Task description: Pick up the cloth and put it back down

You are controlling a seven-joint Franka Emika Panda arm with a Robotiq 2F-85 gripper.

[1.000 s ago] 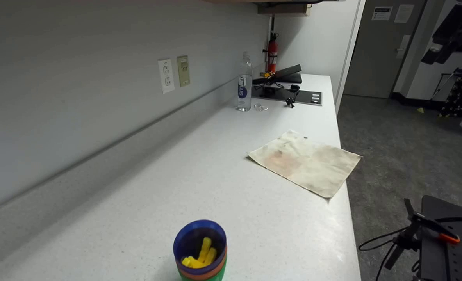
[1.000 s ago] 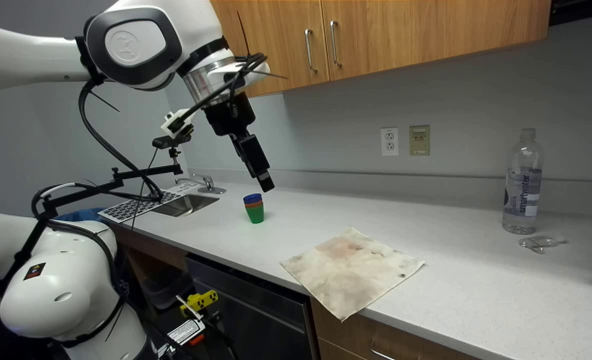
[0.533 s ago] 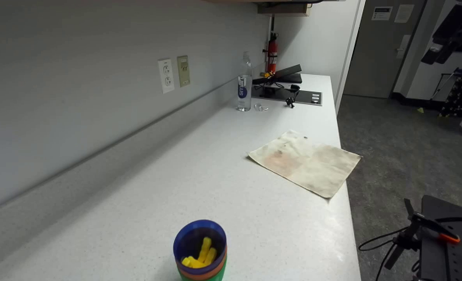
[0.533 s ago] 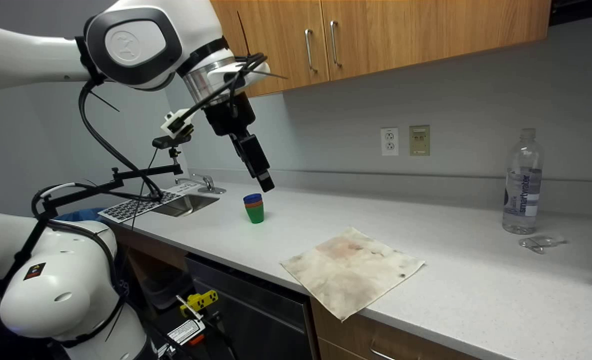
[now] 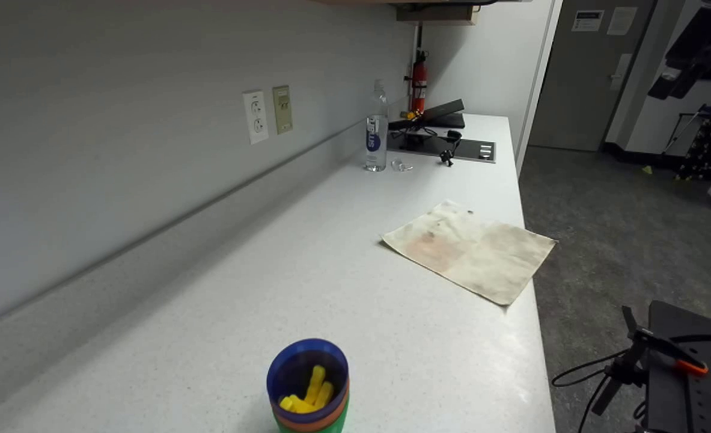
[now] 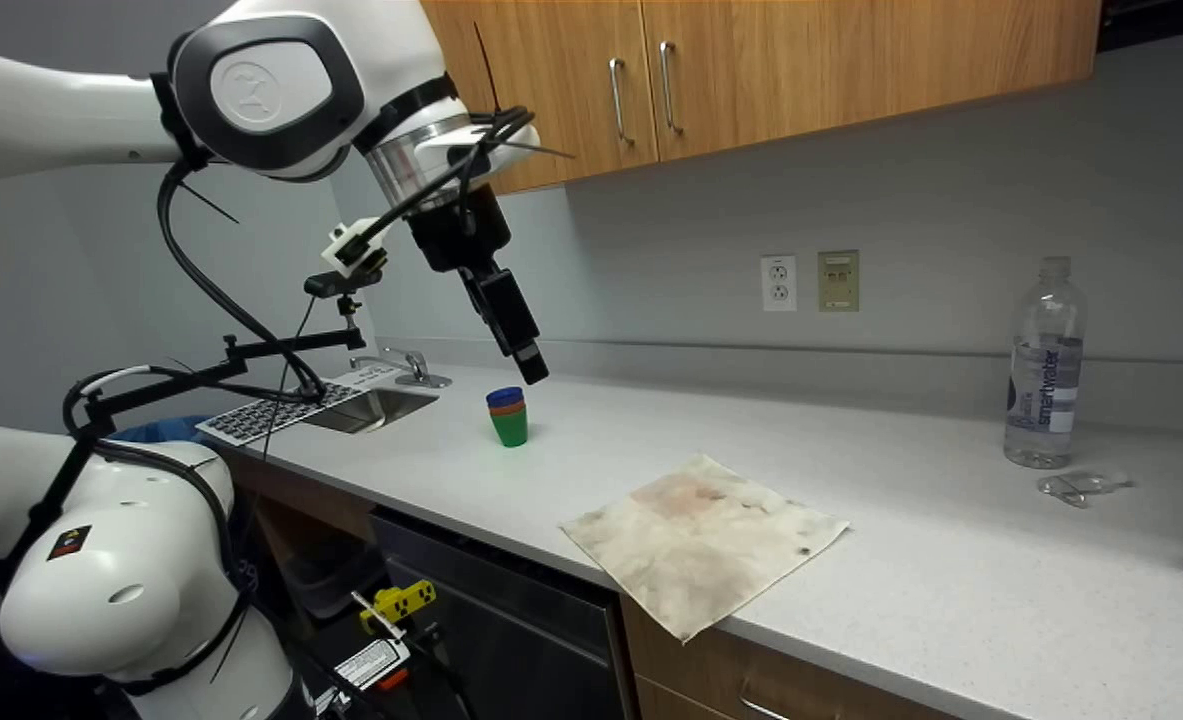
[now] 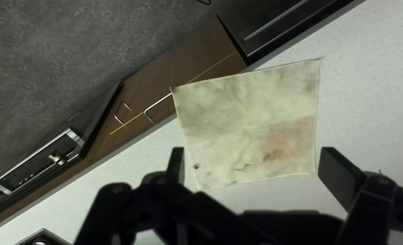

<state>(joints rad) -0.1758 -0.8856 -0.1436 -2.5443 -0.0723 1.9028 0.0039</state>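
Observation:
The cloth is pale cream with a pinkish patch and dark stains. It lies flat on the counter in both exterior views point(image 5: 469, 252) point(image 6: 706, 545), one corner hanging over the front edge. In the wrist view the whole cloth point(image 7: 249, 119) shows beyond the fingers. My gripper point(image 7: 252, 163) is open and empty, its fingers wide apart with the cloth's near part between them in the picture. In an exterior view the gripper point(image 6: 529, 365) hangs in the air well above the counter, up and to the left of the cloth. It also shows at the edge of an exterior view point(image 5: 668, 87).
Stacked coloured cups point(image 6: 508, 418) with yellow pieces inside stand on the counter point(image 6: 901, 560). A water bottle point(image 6: 1044, 370) and a small clear item point(image 6: 1081, 487) stand further along. A sink point(image 6: 371, 408) lies at the far left. Wooden cabinets point(image 6: 801, 80) hang above.

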